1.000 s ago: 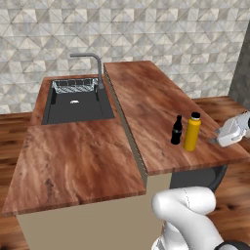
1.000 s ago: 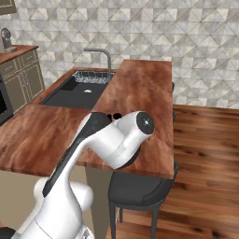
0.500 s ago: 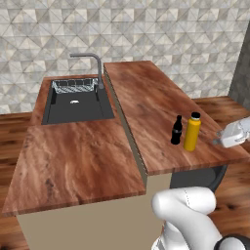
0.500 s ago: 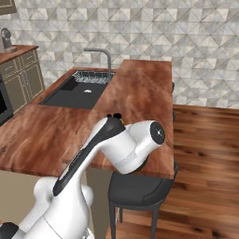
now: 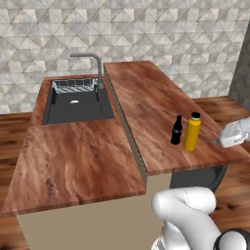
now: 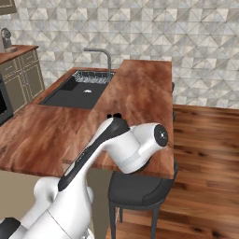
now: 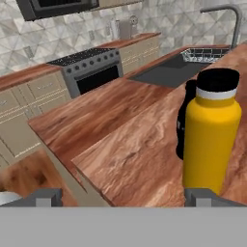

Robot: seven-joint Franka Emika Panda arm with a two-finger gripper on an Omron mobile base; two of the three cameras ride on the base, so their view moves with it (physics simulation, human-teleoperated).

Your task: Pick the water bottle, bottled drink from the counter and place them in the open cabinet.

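Note:
The yellow water bottle (image 5: 192, 132) with a black cap stands upright near the right front edge of the reddish-brown counter (image 5: 146, 97). The slim black bottled drink (image 5: 176, 130) stands just left of it, almost touching. My gripper (image 5: 216, 141) hovers at the counter's right edge, level with the bottles and a short way right of the yellow one. In the hand view the water bottle (image 7: 211, 140) looms close on the right, above one fingertip (image 7: 204, 196), with the bottled drink (image 7: 185, 120) half hidden behind it. The gripper (image 7: 125, 198) is open and holds nothing. The open cabinet is out of view.
A dark sink (image 5: 78, 105) with a wire rack (image 5: 73, 86) and a faucet (image 5: 93, 61) lies at the back left. A dark stool (image 6: 135, 191) stands under the counter's right side. A stove (image 7: 91, 67) and beige cabinets line the far wall.
The arm's elbow has swung to the right and the hand has sunk slightly beside the bottles. Both bottles stand where they were.

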